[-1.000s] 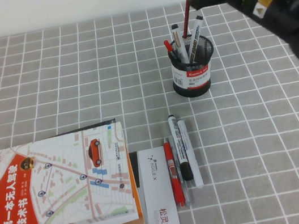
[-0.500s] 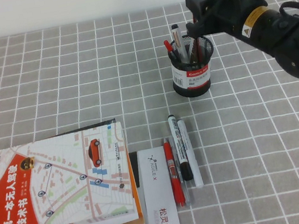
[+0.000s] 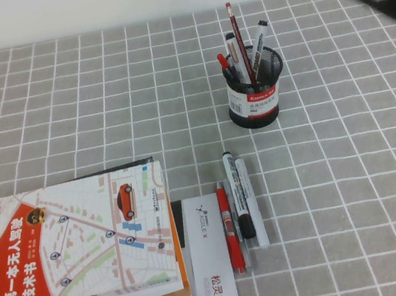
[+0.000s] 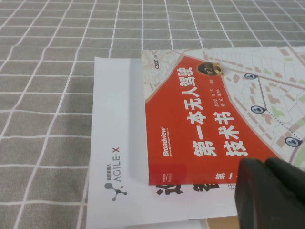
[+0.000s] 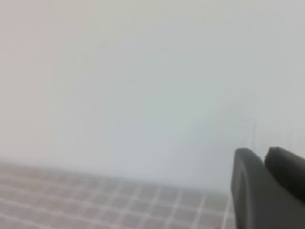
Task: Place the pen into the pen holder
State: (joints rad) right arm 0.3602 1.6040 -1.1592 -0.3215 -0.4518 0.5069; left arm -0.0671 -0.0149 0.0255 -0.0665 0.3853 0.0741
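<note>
Near you on gridded surface (image 3: 64, 117): red map-cover book (image 3: 78, 248) over white AGILE·X booklet (image 3: 210, 267). Beside booklet, parallel: red clip pen (image 3: 230, 227), black marker (image 3: 239, 206), white marker (image 3: 251, 202).

The grey, white-gridded bench (image 3: 64, 117) carries the black mesh pen holder (image 3: 253, 98) toward its far side, two markers (image 3: 244, 202) and a red pen (image 3: 230, 228) side by side nearer, and a white booklet (image 3: 210, 267) beside a map-covered book (image 3: 77, 244).

My high camera looks down over the table (image 3: 61, 102); my left wrist camera hovers close above the book (image 4: 200, 129), seen in both.
</note>
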